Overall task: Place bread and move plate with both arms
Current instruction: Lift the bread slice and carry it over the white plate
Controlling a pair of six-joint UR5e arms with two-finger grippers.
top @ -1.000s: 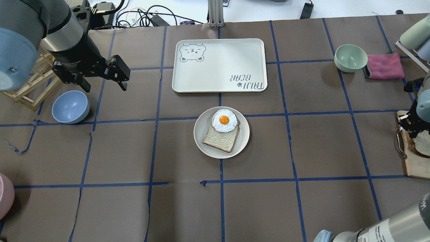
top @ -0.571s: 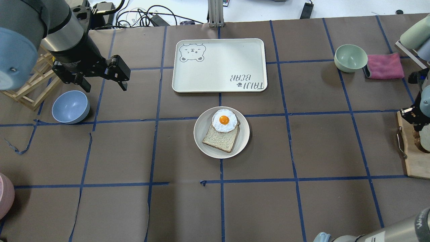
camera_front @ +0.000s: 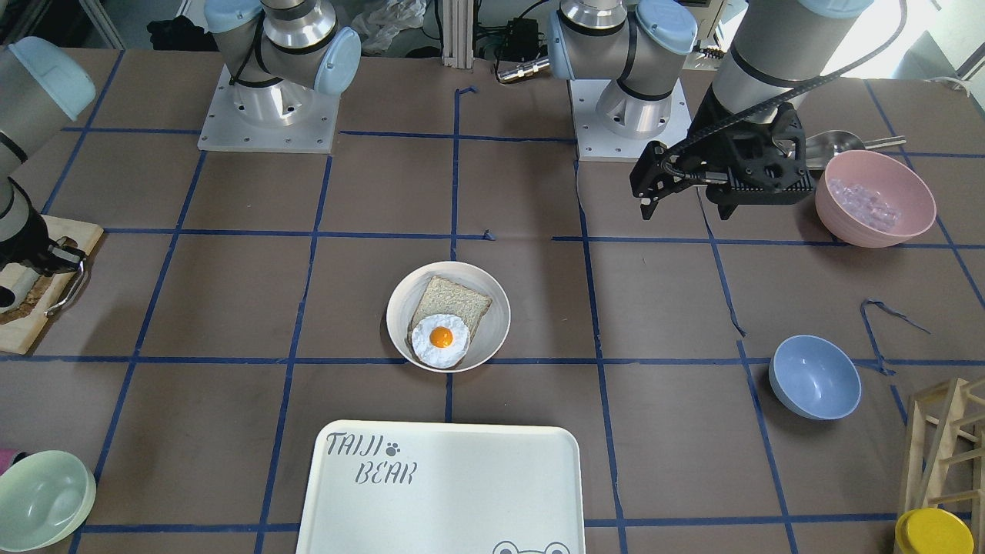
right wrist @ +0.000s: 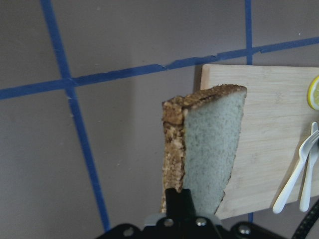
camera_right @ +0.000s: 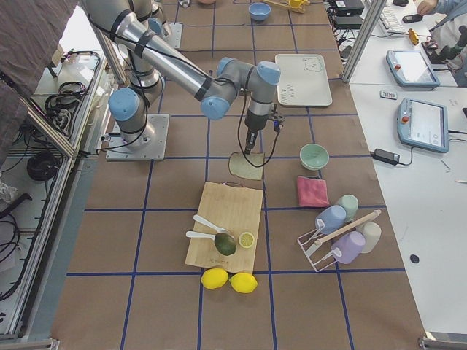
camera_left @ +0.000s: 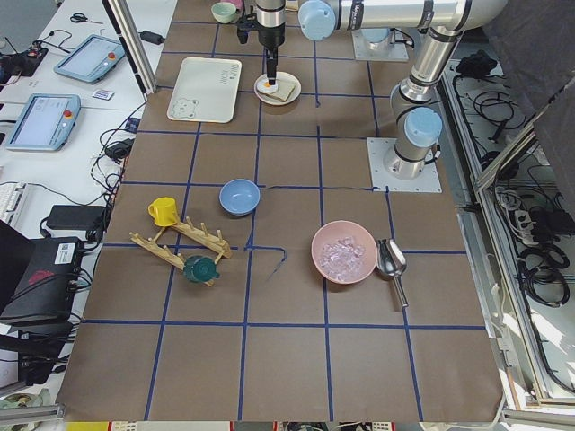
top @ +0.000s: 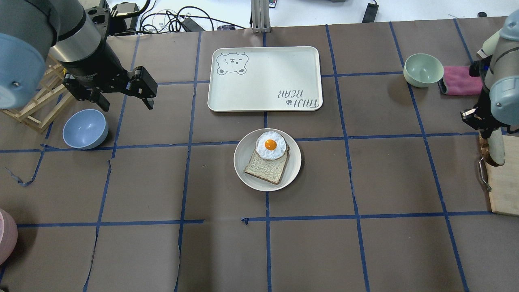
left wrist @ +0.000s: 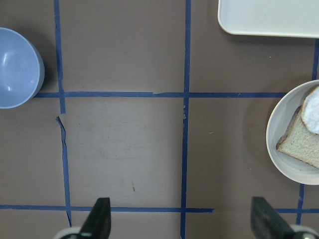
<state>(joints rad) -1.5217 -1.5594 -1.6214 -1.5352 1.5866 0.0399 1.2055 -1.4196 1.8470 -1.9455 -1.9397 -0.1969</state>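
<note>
My right gripper (top: 485, 132) is shut on the bread (top: 495, 151), a pale slice with a dark brown crust. It hangs on edge above the left end of the wooden cutting board (top: 505, 194). The right wrist view shows the bread (right wrist: 207, 144) pinched at its lower edge. The plate (top: 244, 151), round and off-white, sits mid-table and holds another bread slice (top: 265, 167) with a fried egg (top: 270, 144) on it. My left gripper (top: 127, 104) is open and empty, hovering far left of the plate, its fingertips (left wrist: 99, 219) wide apart.
The white TAIJI BEAR tray (top: 263, 77) lies just behind the plate. A blue bowl (top: 85, 129) and a wooden rack (top: 34, 107) are at the left. A green bowl (top: 423, 69) and a pink cloth (top: 462, 80) are at the back right. A pink bowl (camera_front: 873, 196) stands near the left arm.
My right gripper has lifted the bread off the cutting board and carried it up and inward over the board's left end. The left arm has not moved.
</note>
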